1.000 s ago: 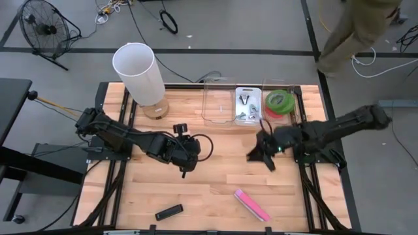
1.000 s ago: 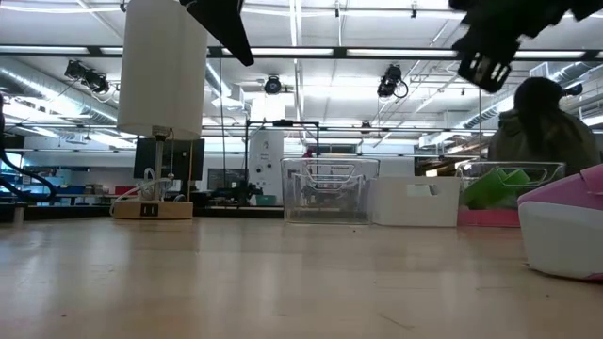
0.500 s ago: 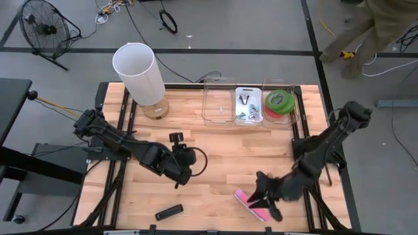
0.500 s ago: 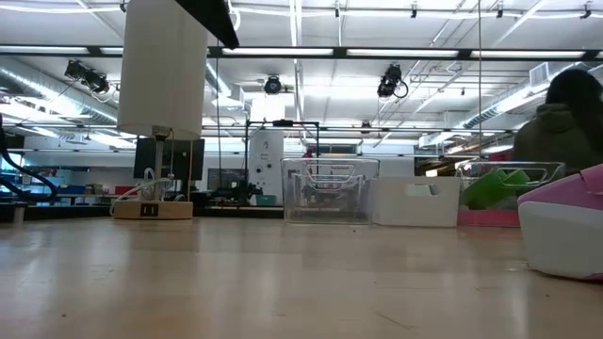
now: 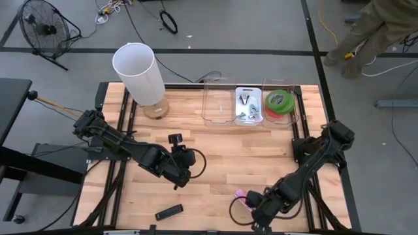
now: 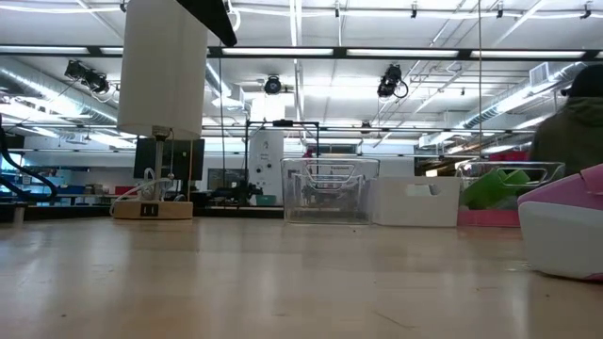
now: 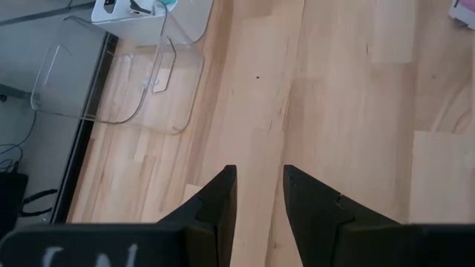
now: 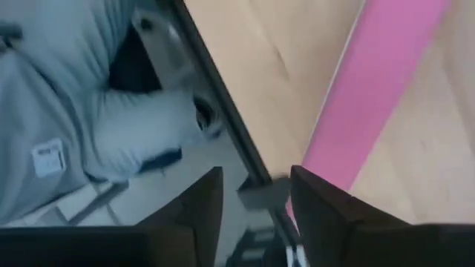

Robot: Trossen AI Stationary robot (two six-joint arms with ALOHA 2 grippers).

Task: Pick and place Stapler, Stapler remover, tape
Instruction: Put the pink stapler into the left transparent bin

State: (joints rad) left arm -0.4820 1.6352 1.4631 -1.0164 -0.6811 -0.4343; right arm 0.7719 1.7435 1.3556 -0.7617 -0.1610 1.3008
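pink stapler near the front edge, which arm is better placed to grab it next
Right. The right gripper sits directly over the pink stapler, fingers open, with the stapler in its wrist view. The left gripper waits mid-table, farther away, over bare wood.

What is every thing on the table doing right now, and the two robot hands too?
pink stapler: lying flat near the table's front edge, right gripper over it.
right gripper: open, nothing held.
left gripper: open, empty, above bare wood mid-table.
tape: green rolls resting in the rightmost bin.
clear bin: looks empty.
black object: lying flat near the front edge.
lamp: standing upright.
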